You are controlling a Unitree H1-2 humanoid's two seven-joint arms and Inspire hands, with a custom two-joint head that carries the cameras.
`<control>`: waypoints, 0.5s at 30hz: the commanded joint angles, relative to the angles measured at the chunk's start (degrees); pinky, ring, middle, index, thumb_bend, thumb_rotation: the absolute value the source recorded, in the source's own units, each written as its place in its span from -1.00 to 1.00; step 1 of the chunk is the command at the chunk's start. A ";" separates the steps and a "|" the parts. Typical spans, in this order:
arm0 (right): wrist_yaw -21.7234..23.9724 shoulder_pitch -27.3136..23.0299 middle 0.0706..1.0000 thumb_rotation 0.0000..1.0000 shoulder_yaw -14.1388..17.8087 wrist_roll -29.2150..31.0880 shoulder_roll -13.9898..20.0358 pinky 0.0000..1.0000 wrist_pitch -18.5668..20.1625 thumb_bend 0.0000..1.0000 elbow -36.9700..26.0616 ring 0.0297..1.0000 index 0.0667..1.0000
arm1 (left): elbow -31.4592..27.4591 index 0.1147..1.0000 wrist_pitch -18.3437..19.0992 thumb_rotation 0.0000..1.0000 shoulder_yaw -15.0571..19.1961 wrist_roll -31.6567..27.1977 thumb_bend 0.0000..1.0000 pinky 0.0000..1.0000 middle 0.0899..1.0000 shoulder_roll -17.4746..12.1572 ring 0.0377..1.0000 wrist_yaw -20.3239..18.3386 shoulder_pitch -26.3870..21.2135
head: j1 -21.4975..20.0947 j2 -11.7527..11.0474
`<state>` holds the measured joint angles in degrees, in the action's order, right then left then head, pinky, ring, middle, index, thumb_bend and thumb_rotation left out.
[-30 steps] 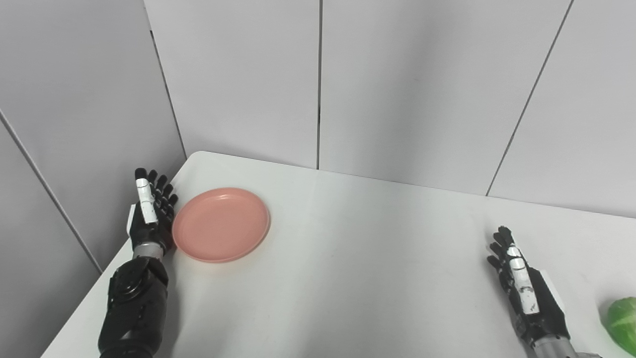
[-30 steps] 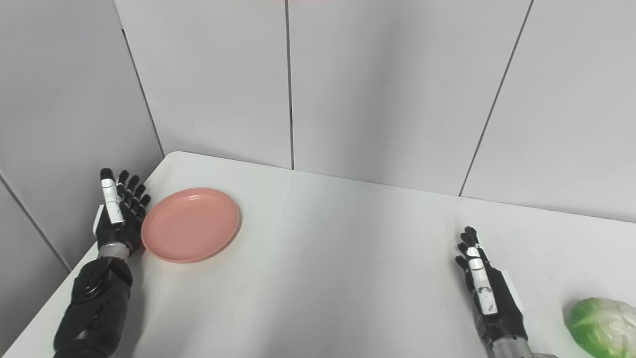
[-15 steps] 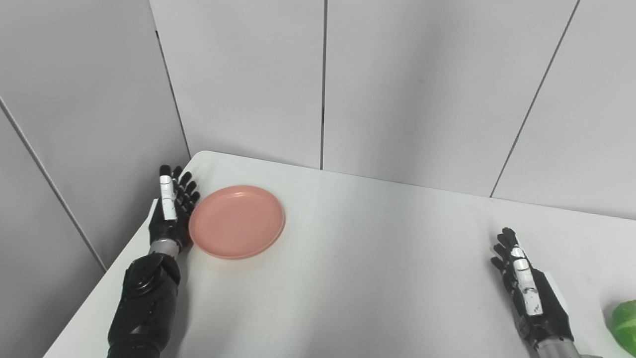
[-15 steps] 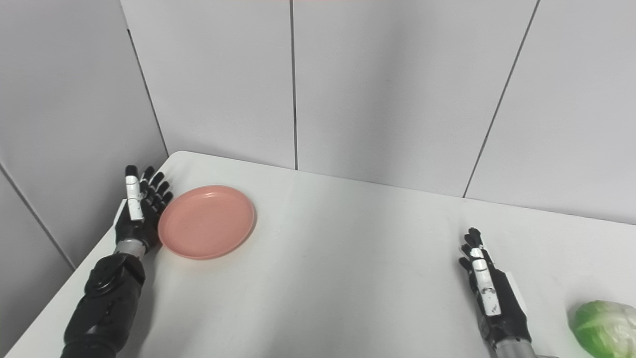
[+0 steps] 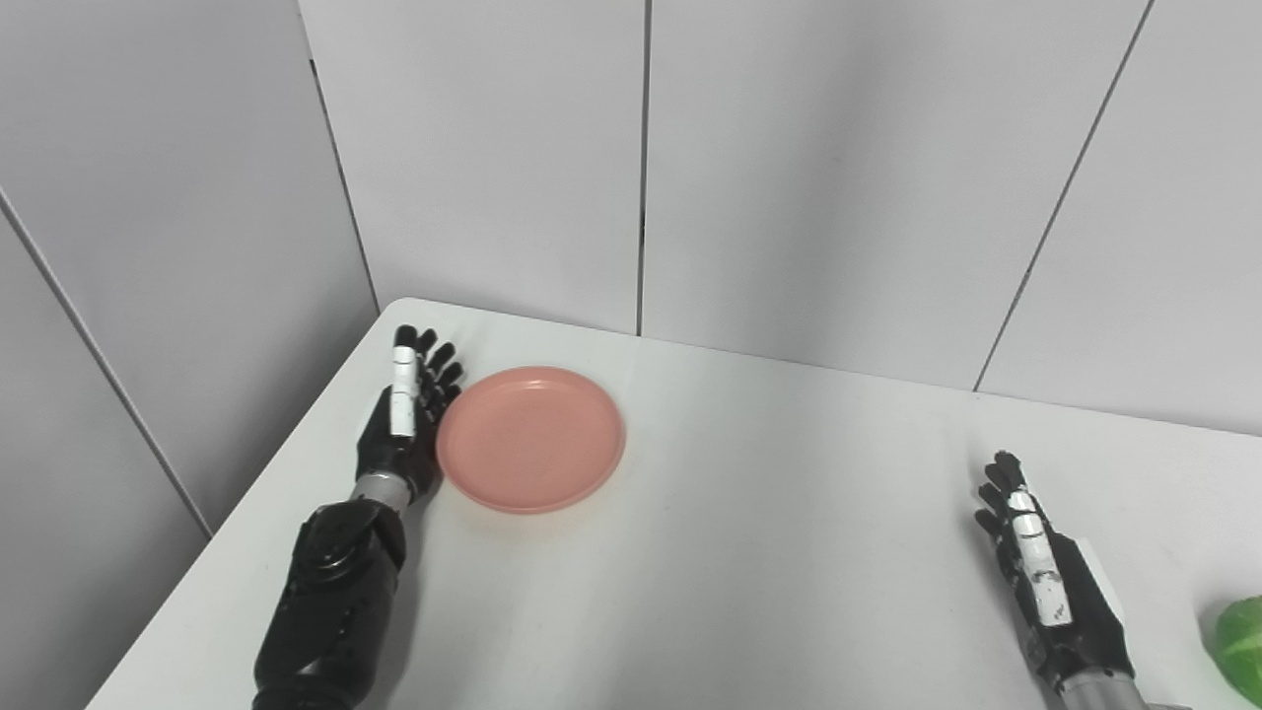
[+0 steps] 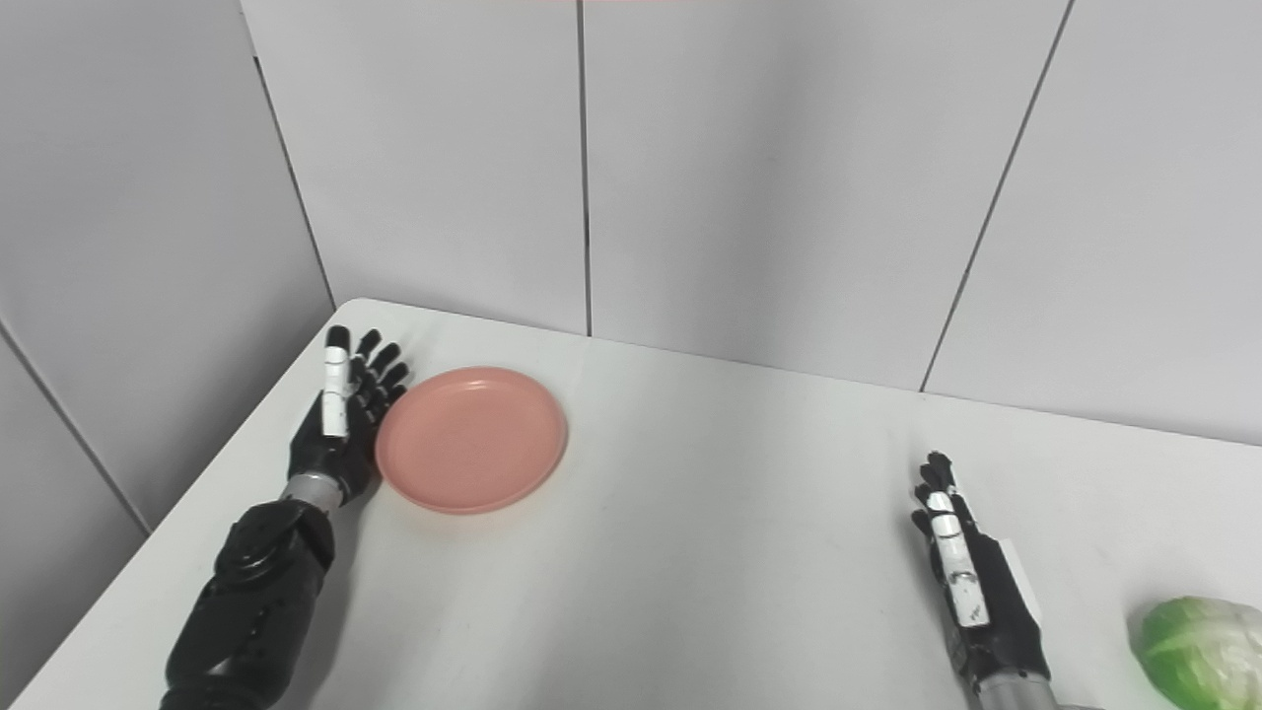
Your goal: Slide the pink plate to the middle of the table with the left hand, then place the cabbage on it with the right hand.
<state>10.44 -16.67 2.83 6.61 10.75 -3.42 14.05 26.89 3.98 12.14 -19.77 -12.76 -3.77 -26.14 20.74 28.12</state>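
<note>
Green cabbage [image 6: 1198,651] lay at the table's [image 6: 710,552] near right corner, just beside the right hand [image 6: 971,582], which rested edge-on with fingers extended, holding nothing. Farther back on the left, the left hand [image 5: 399,429] stood edge-on, fingers extended and empty, pressed against the pink plate's [image 5: 530,439] left rim. Grey wall panels [image 5: 808,168] rose behind.

No readable text, label, brand, number or sign on anything here.
</note>
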 commanded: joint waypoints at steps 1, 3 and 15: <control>0.32 0.19 1.00 1.00 0.01 0.48 -0.07 1.00 -0.59 -0.10 -0.70 1.00 1.00 | -1.93 0.95 2.46 0.96 -1.76 0.67 0.77 1.00 0.96 1.40 0.96 -1.42 -0.29 | -0.29 0.04; 0.01 0.29 1.00 1.00 -0.12 0.02 -0.06 1.00 -0.11 -0.10 -0.95 1.00 1.00 | -3.13 0.95 3.62 0.97 -2.30 0.80 0.76 1.00 0.95 1.96 0.95 -1.24 -0.11 | -0.53 0.06; -0.49 0.03 1.00 1.00 -0.53 -1.10 -0.46 1.00 -1.56 -0.14 0.67 1.00 1.00 | -9.52 0.92 7.07 0.98 -7.04 3.21 0.76 0.95 0.92 3.97 0.93 -2.62 1.58 | -3.34 0.41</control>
<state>10.16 -16.60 2.51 5.84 10.45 -4.04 14.73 18.87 9.96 6.43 -16.73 -9.51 -4.23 -24.13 17.41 28.48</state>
